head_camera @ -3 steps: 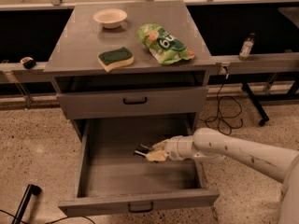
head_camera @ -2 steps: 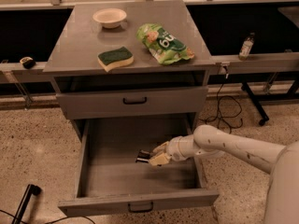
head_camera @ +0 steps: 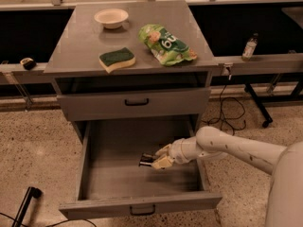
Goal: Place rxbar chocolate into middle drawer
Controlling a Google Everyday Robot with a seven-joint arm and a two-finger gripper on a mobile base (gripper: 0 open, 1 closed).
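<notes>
The middle drawer (head_camera: 102,176) is pulled wide open below the shut top drawer. My gripper (head_camera: 154,161) reaches in from the right and sits low inside it, near the centre of the drawer floor. It is opening around the rxbar chocolate (head_camera: 146,161), a small dark bar that sticks out to the left of the pale fingers (head_camera: 162,162). The bar is just above or touching the drawer floor; I cannot tell which.
On the cabinet top are a white bowl (head_camera: 111,18), a green-topped yellow sponge (head_camera: 117,59) and a green snack bag (head_camera: 164,45). The shut top drawer (head_camera: 135,103) overhangs the open one. A bottle (head_camera: 249,47) stands on the right shelf. Cables lie on the floor at right.
My gripper has moved slightly forward and lower inside the drawer, and is now letting go of the bar. Nothing else moved.
</notes>
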